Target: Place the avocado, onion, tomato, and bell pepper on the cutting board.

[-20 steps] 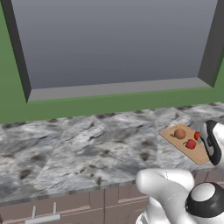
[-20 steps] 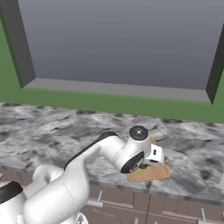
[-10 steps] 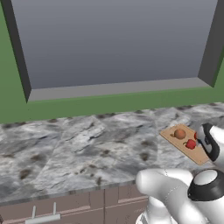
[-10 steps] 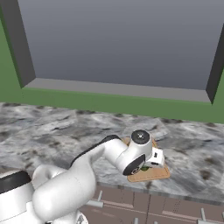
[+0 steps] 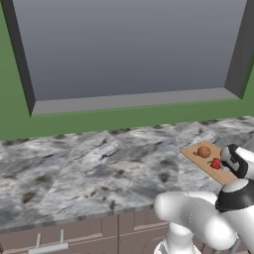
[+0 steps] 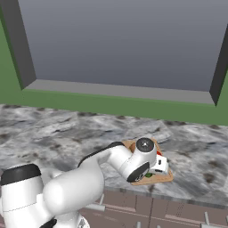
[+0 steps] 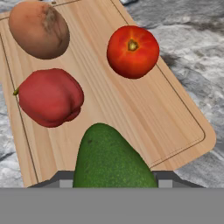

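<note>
Arm bent low — jaws clamped, gripping avocado

So my counter here is grey marbled stone, running under the window with brown cabinet fronts below. The one thing I can see sitting straight on it is the cutting board, a light wooden one parked near the front edge.
</note>
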Motion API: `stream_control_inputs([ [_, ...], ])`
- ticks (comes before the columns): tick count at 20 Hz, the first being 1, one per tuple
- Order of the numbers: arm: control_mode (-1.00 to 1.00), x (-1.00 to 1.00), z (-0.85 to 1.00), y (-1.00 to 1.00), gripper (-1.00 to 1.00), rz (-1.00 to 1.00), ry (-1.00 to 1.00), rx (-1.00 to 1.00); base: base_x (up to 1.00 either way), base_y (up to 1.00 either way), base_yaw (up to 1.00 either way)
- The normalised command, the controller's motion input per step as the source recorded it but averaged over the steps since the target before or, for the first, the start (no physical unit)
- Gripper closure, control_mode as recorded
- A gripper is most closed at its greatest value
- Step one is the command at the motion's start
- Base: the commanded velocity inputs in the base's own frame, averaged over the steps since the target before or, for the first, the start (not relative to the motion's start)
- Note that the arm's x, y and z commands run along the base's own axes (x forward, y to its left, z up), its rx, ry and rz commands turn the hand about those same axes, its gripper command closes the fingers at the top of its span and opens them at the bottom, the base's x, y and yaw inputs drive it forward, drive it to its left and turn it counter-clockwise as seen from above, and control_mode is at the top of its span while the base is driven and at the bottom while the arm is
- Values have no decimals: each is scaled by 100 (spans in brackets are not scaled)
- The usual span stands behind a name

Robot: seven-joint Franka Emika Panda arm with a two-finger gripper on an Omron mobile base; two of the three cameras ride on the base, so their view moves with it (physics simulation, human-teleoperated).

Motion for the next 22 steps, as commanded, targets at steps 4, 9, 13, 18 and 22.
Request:
stream_control_inputs([
  [4,-100,6,-26,-1,100,0,0,0,0,0,0],
  [9,-100,3,-23,0,100,0,0,0,0,0,0],
  [13,-100,0,-22,0,-100,0,0,0,0,0,0],
  [18,-100,0,-13,-5,-100,0,0,0,0,0,0],
  [22,-100,9,-1,-9,-100,0,0,0,0,0,0],
])
